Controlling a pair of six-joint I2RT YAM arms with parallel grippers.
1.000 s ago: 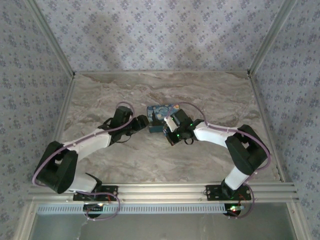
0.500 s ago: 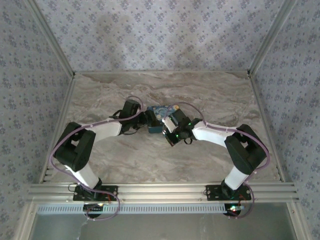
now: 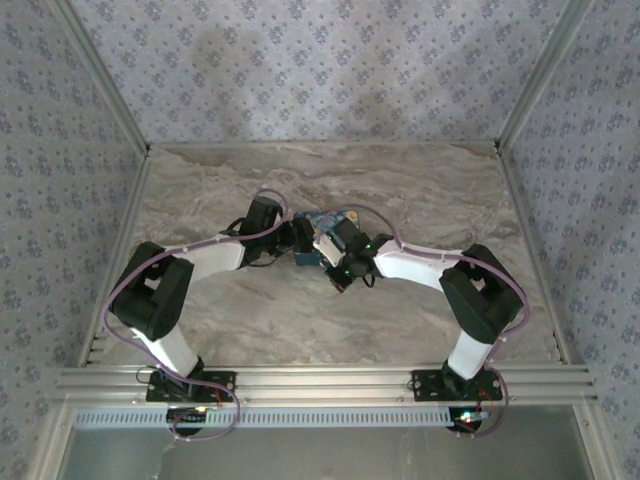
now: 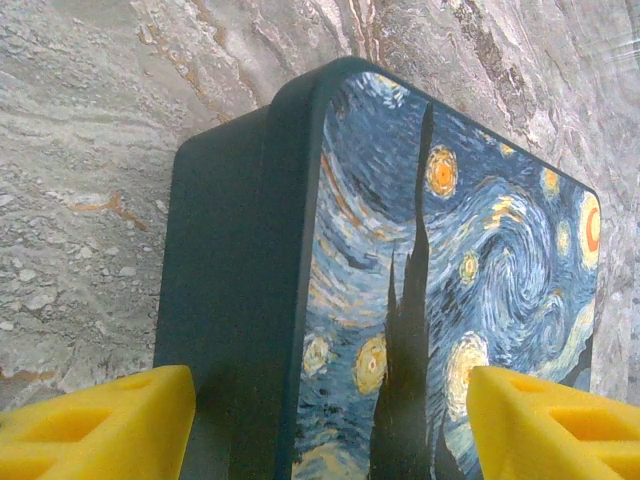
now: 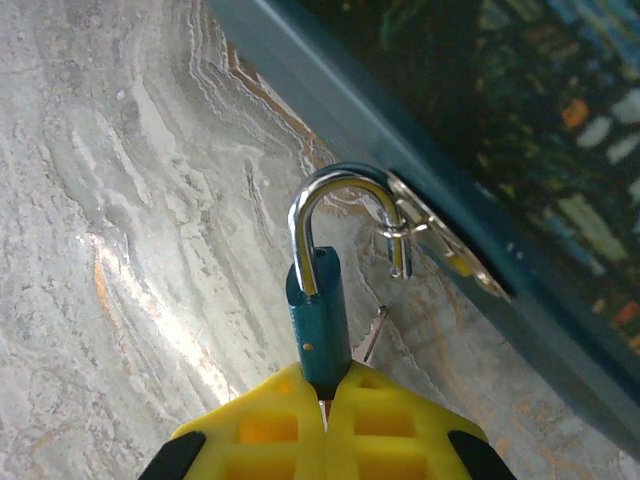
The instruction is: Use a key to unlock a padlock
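Top external view: the marbled surface [image 3: 200, 330] meets a patterned wall [image 3: 60, 180] on its left. Bare room lies between that edge and the left arm [image 3: 215, 258], which reaches inward to the blue box [image 3: 330, 216] near the middle of the surface. Left wrist view: the left jaws stand wide apart. One yellow finger [image 4: 95, 425] sits beside the box's dark side wall and the other sits over the painted lid. Whether either finger touches the box cannot be told, and no grip is evident. The near end of the box is cut off by the frame edge, and open surface shows to its left and beyond it. Right wrist view: the right jaws are closed on the key in the teal body of the padlock [image 5: 318, 310], which is held just beside the box's lower rim. One leg of the shackle [image 5: 345, 185] stands clear of the body, and a thin ring [image 5: 432, 222] hangs on that free leg. The box's metal hasp plate lies against the box rim; the key is small and its blade cannot be made out. The box is dark and blurred at this range. Top external view: the right arm [image 3: 430, 265] comes in from the right, with open surface between it and the right-hand wall.
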